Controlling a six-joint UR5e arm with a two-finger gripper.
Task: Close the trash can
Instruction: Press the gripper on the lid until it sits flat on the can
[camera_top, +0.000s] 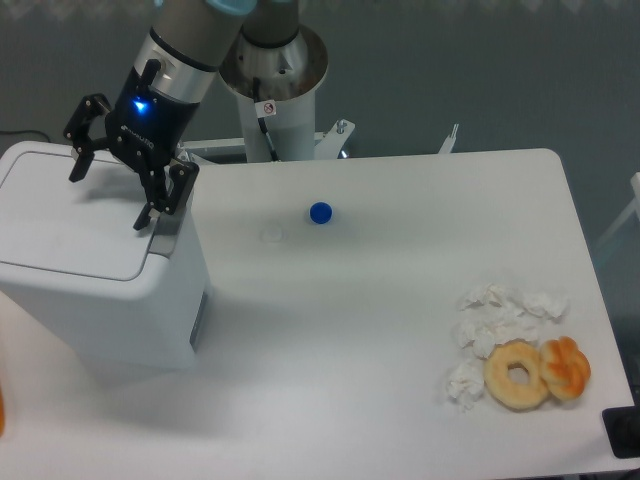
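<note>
The trash can (90, 290) is a big white box at the left of the table, its flat lid (70, 220) lying down flush on the body. A grey latch tab (165, 235) sits at the lid's right edge. My gripper (108, 200) hangs just over the lid's rear right part, open, with nothing between its black fingers (145, 213). Its right finger is just above the grey tab; I cannot tell whether it touches.
A small blue cap (320, 212) lies mid-table beside a faint white disc (271, 234). Crumpled white tissues (495, 320), a doughnut (517, 375) and an orange pastry (566, 367) lie at the right front. The arm's base column (275, 90) stands behind.
</note>
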